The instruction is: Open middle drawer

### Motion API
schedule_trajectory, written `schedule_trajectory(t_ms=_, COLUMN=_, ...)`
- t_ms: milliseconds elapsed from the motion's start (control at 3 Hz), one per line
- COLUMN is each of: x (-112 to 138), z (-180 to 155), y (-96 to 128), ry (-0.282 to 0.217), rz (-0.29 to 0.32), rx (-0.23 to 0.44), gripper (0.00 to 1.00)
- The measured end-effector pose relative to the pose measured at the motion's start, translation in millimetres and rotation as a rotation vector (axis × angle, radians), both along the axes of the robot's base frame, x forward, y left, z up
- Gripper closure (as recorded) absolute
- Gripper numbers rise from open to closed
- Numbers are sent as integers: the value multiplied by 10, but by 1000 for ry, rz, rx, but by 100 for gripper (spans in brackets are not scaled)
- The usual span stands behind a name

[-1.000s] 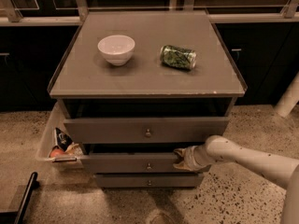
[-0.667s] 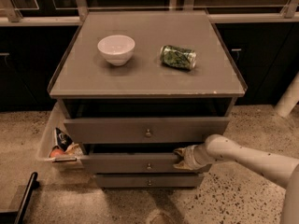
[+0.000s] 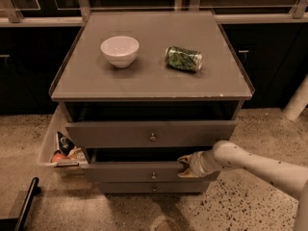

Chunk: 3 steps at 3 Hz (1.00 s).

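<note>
middle drawer (image 3: pixel 130 172): out a little, under the top drawer (image 3: pixel 120 134) | gripper (image 3: pixel 185 166): at its top edge, right side | grip: too hard to see | on top: bowl (image 3: pixel 120 50), can (image 3: pixel 183 58)

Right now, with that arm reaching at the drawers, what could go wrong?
The gripper sits at the middle drawer's top edge, right of its knob; an off-centre pull might skew and jam it. The top drawer juts out just above the gripper, so the arm could bump it. The can lies on its side on the cabinet top; a jolt might roll it.
</note>
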<state>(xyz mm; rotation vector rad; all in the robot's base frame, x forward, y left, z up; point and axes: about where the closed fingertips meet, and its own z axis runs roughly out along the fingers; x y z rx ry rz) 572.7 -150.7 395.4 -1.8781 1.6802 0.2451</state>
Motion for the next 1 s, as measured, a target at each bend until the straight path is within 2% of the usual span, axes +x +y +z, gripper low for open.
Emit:
schedule_trajectory(t_ms=333, x=-180, z=-37, y=-58, ry=5, rz=5, rx=39, gripper=88)
schedule_trajectory(t_ms=667, x=-196, z=-12, y=-51, ry=6, rz=5, rx=40, gripper=100)
schedule_trajectory(t_ms=1000, x=-196, z=-12, y=-50, ry=6, rz=5, rx=40, gripper=85)
